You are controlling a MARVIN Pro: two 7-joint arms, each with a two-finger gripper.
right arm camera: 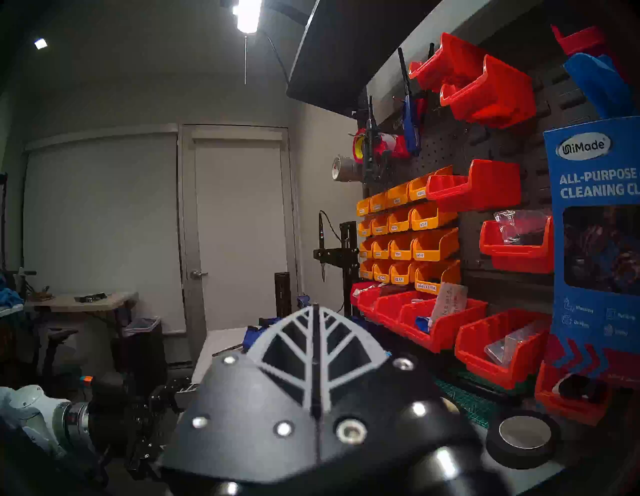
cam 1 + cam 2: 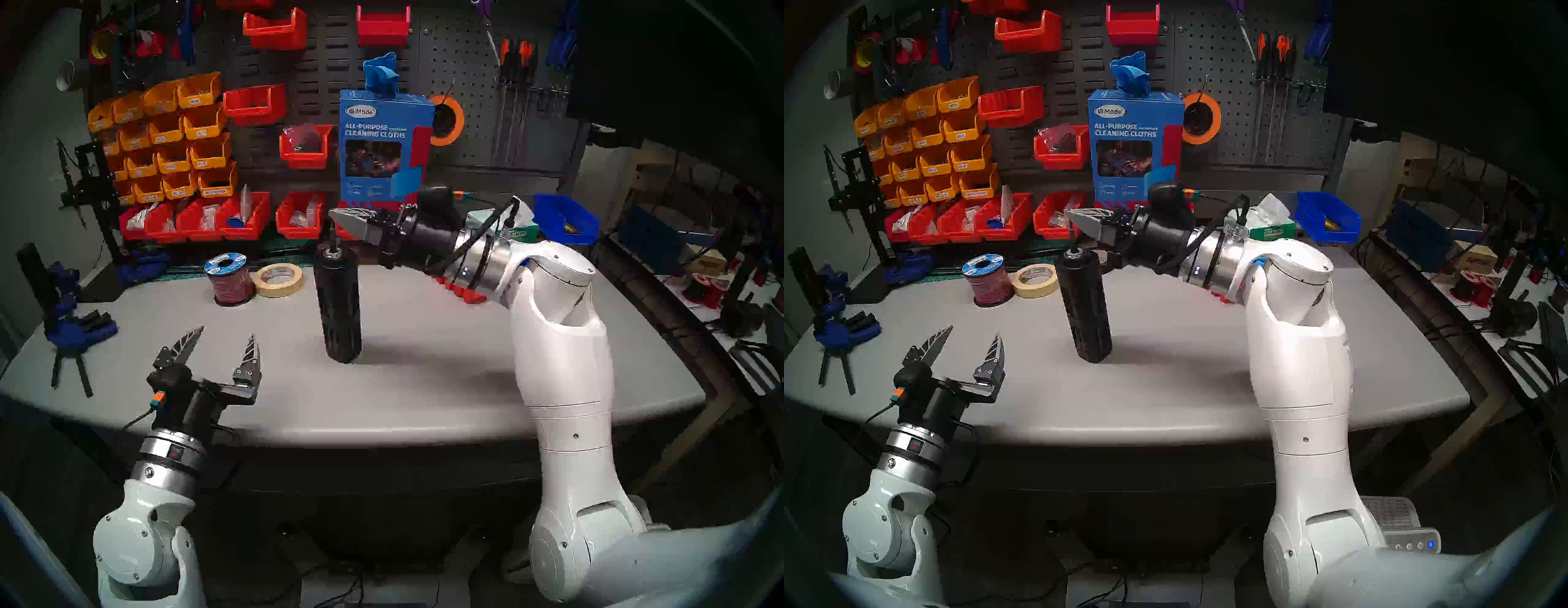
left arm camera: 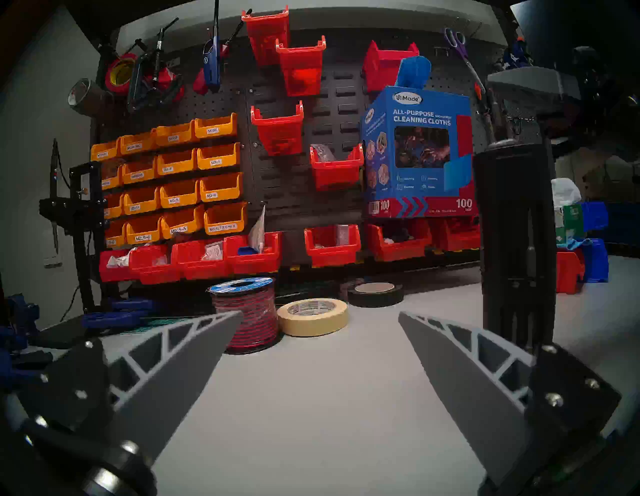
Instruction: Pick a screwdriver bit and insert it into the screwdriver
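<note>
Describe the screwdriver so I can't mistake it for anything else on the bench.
On the grey table, find the tall matte black cylinder standing upright at its middle: the screwdriver. Long vertical slots and a silver-ringed top socket set it apart from the squat wire spool and tape roll nearby.

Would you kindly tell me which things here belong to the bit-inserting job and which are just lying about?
Belonging to the job:
- matte black slotted cylindrical screwdriver
- thin dark metal bit, just above its socket
- right gripper, shut on the bit

Just lying about:
- red wire spool with blue label
- beige masking tape roll
- black tape roll
- blue cleaning-cloth box
</note>
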